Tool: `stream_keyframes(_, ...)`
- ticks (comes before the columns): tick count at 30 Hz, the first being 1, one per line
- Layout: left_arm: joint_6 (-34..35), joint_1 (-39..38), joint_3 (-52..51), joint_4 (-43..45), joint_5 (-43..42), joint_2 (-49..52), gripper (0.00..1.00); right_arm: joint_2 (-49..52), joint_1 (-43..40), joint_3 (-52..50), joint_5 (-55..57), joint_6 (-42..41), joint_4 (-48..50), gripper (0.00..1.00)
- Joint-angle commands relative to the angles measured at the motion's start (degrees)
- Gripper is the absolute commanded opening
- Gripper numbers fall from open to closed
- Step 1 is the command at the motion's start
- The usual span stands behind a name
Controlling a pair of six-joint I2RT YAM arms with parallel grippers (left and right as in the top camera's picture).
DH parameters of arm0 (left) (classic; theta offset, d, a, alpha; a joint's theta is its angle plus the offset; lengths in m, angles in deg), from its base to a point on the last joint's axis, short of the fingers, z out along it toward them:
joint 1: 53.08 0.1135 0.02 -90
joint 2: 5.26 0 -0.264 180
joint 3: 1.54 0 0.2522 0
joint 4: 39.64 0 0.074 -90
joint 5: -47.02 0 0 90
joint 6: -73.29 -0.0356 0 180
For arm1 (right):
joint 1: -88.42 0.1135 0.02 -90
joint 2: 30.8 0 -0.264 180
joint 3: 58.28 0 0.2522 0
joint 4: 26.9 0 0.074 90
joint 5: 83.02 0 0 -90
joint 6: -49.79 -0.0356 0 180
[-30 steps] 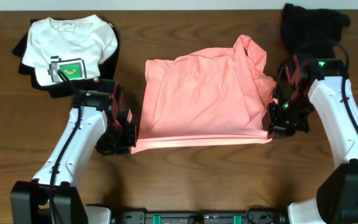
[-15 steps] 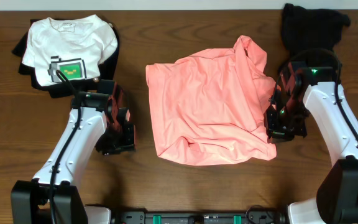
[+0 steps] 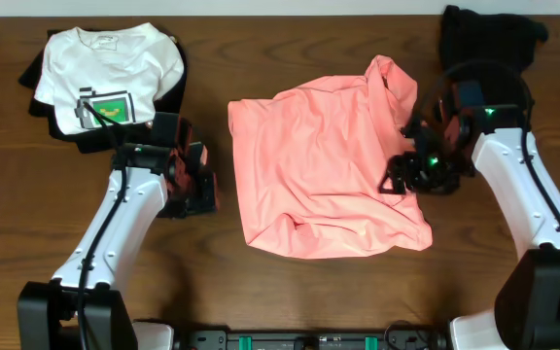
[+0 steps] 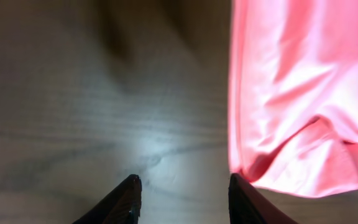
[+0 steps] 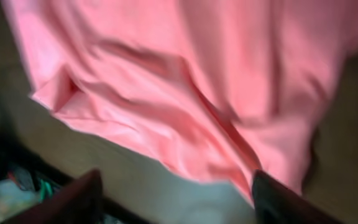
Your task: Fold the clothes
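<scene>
Dark wooden desk (image 3: 309, 292). A rumpled salmon-pink cotton T-shirt (image 3: 324, 175) lies mid-desk. It is likely light, limp and prone to slump, and probably best pinched at its near hem corners. The left gripper (image 4: 182, 186) hangs over bare wood beside it, jaws apart and empty. The right gripper (image 5: 176, 186) is spread wide above the cloth, holding nothing.

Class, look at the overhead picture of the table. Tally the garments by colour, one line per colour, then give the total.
Salmon-pink: 1, the crumpled salmon-pink cotton T-shirt in the middle.
White: 1, the white T-shirt with a green graphic, top left.
Black: 2, the black garment under the white one and the black garment bundled at the top right.
Total: 4.
</scene>
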Motion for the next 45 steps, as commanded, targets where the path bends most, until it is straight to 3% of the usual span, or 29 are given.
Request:
stream_keyframes(1,-4.44,-1.92,-0.13,1.14,-6.01,-0.72,0.46,-0.87,3.54,-0.04,-6.38,7.89,1.46,0.8)
stream_keyframes(6,-9.64,-5.7,-0.13,4.44,-7.74,-0.72,0.46,-0.87,10.47,-0.04,-2.64,8.9,5.66,0.81)
stream_keyframes(9,-8.66,-5.53,-0.09,8.5,-5.66,-0.85,0.46,-0.79,14.64,-0.07,-2.47,8.02,8.59,0.8)
stream_keyframes(17,3.08,7.02,0.52,18.99,-5.38,-1.6,0.46,0.04,26.05,-0.63,4.2,3.21,14.58,0.7)
stream_keyframes(22,4.11,13.25,0.52,21.38,-8.28,-1.6,0.51,2.84,31.32,-1.84,8.28,3.26,17.49,0.65)
stream_keyframes(29,4.11,18.73,0.52,21.7,-14.75,-1.6,0.54,9.33,34.51,-2.67,8.44,3.93,20.06,0.58)
stream_keyframes(35,4.09,19.21,0.52,21.03,-15.45,-1.6,0.56,11.41,35.6,-2.67,5.99,6.27,20.06,0.5)
stream_keyframes(45,3.82,19.21,0.52,20.74,-15.23,-1.6,0.56,11.72,39.76,-2.69,3.96,8.0,20.5,0.49)
